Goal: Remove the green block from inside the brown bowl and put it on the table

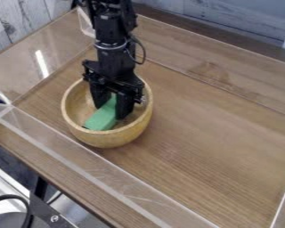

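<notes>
The brown bowl [76,123] sits on the table [205,134] at the left, near the front acrylic wall. The green block [104,117] lies slanted inside it, its upper end leaning toward the far wall of the bowl. My gripper [114,101] points straight down into the bowl, with one black finger on each side of the block's upper end. The fingers [131,100] stand fairly wide apart. Whether they press on the block is not clear from this view. The block's top end is partly hidden behind the fingers.
Clear acrylic walls [61,151] edge the table along the front and left. Bare wood-grain tabletop stretches to the right of the bowl and in front of it. The black arm [109,36] rises from the bowl toward the back.
</notes>
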Tool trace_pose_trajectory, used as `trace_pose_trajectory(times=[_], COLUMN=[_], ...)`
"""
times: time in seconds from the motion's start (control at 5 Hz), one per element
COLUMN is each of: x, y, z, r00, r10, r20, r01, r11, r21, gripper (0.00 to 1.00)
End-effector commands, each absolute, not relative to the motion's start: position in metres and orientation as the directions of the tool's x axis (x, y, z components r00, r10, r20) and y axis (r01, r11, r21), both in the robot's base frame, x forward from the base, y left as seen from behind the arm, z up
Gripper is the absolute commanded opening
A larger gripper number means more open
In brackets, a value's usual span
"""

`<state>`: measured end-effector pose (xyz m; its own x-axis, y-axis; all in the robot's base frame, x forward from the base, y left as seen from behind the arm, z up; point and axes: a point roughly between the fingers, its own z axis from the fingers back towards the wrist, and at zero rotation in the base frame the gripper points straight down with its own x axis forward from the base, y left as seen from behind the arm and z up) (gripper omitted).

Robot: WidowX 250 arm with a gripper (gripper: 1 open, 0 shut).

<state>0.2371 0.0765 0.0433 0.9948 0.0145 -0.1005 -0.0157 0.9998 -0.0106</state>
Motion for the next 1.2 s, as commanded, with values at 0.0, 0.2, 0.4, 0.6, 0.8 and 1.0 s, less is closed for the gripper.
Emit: trace_pose_trajectory(times=[0.0,0.2,0.4,0.6,0.8,1.0], x=[0.252,0.252,0.252,0.252,0.252,0.253], y=[0.082,0.082,0.081,0.081,0.080,0.079], z=[0.068,0.070,0.073,0.075,0.079,0.082], r00=[1.000,1.000,1.000,0.999,0.999,0.999], r10=[0.025,0.028,0.030,0.034,0.037,0.041], r20=[-0.008,-0.007,-0.006,-0.005,-0.003,-0.001], r01=[-0.025,-0.027,-0.030,-0.034,-0.037,-0.041], r11=[1.000,1.000,0.999,0.999,0.999,0.999], r21=[0.015,0.013,0.011,0.009,0.007,0.004], gripper=[0.00,0.00,0.00,0.00,0.00,0.00])
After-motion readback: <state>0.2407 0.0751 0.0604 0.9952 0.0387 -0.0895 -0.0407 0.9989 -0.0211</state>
